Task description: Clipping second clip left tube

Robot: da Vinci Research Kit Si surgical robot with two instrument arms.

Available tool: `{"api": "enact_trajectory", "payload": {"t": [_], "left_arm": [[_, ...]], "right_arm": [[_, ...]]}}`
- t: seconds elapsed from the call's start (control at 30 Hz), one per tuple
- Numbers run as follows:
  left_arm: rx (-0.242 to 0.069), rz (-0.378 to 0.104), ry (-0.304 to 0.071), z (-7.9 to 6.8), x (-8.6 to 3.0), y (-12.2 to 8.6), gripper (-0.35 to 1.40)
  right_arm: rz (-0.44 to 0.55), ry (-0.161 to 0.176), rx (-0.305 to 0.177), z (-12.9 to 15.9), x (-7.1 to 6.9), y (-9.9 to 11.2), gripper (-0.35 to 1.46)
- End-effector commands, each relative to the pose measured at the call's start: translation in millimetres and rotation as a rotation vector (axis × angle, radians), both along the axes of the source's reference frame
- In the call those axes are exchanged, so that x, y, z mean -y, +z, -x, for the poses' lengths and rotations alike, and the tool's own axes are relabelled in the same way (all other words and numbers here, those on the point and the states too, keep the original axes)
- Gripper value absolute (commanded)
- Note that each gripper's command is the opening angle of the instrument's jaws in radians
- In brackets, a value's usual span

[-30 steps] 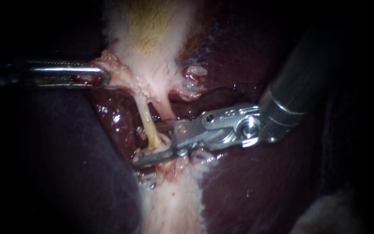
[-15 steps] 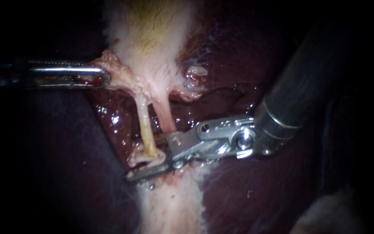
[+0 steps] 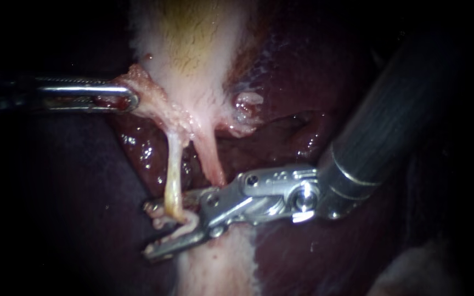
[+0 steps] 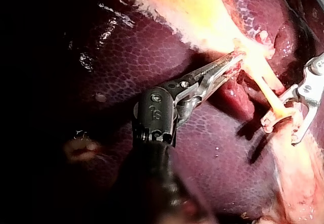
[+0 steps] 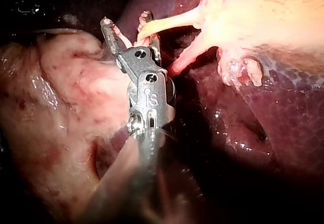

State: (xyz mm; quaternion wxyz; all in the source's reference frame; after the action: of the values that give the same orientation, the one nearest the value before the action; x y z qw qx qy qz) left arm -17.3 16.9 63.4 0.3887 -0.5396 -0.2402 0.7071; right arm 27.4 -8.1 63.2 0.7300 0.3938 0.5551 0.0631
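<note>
1. The left instrument [image 3: 131, 97] is clamped shut on the frayed edge of the gallbladder [image 3: 193, 60], above the left tube [image 3: 173, 172].
2. The right instrument [image 3: 149, 230] stands open, astride the left tube's lower end.
3. The liver [image 3: 314, 246] lies behind the left tube.

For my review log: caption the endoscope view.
Left instrument grips tissue beside the gallbladder; right instrument, open, brackets the pale left tube over the liver.

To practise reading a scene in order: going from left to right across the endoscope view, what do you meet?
left instrument → left tube → right tube → pale nub of tissue → right instrument's shaft. The right instrument's tip is left out, since it reaches back under both tubes.
</note>
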Motion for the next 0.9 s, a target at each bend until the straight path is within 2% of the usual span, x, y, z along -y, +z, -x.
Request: {"api": "enact_trajectory", "payload": {"t": [0.03,0.1,0.47,0.57,0.67,0.9], "left_arm": [[0.0,0.0,0.0,0.0,0.0,0.0,-0.35],[0.0,0.0,0.0,0.0,0.0,0.0,-0.35],[0.0,0.0,0.0,0.0,0.0,0.1,-0.35],[0.0,0.0,0.0,0.0,0.0,0.1,-0.35],[0.0,0.0,0.0,0.0,0.0,0.1,-0.35],[0.0,0.0,0.0,0.0,0.0,0.1,-0.35]], "right_arm": [[0.002,-0.007,-0.002,-0.1,0.1,-0.2,0.46],[0.003,-0.017,-0.009,-0.1,0.3,-0.4,0.45],[0.002,0.019,0.019,0.6,-0.6,0.3,0.35],[0.004,0.016,0.027,0.8,-0.8,0.4,0.31],[-0.001,0.016,0.029,0.9,-0.9,0.3,0.23],[-0.017,0.017,0.037,1.2,-0.9,0.3,-0.13]]}}
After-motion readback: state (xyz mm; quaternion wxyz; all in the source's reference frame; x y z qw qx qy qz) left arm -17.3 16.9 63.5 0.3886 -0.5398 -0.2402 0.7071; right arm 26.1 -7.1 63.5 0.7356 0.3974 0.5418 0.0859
